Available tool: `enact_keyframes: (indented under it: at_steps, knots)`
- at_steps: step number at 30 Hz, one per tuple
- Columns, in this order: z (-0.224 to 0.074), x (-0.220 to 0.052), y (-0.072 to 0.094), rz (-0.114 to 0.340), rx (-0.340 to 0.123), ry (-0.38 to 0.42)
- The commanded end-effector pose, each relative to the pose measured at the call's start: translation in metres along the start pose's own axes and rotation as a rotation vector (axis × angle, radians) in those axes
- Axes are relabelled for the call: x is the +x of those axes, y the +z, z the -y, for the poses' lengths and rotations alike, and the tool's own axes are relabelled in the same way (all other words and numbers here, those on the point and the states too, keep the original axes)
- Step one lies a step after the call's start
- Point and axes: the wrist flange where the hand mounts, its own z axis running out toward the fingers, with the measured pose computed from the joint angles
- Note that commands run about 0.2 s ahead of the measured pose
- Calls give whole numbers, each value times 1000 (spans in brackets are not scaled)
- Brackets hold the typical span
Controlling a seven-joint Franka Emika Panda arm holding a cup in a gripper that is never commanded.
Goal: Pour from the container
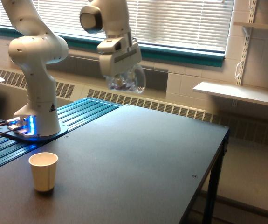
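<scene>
Container [127, 80], clear with reddish and dark pieces inside, is held aloft well above the dark table [138, 154], clamped in the gripper [120, 70]; jaws are closed on it. The cream paper cup [44, 171] stands far below, toward the exterior view's left. Tilting is best deferred until the rim is centred closely over that cup.

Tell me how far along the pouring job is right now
Done: the gripper already holds the clear container in the air, small reddish and dark pieces inside it. In hand: the arm carries it high above the table, well off to the exterior view's right of the paper cup. Left: bringing it over the cup and tipping it. No pieces lie on the table; the cup's inside is not visible.
</scene>
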Motion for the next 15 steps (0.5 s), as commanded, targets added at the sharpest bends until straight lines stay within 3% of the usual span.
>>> enact_keyframes:
  at_steps: [1,8,15]
  knots:
    - [-20,13,-13,-26,0,143]
    - [-47,12,-29,-41,10,209]
    - [-76,8,-24,-8,8,273]
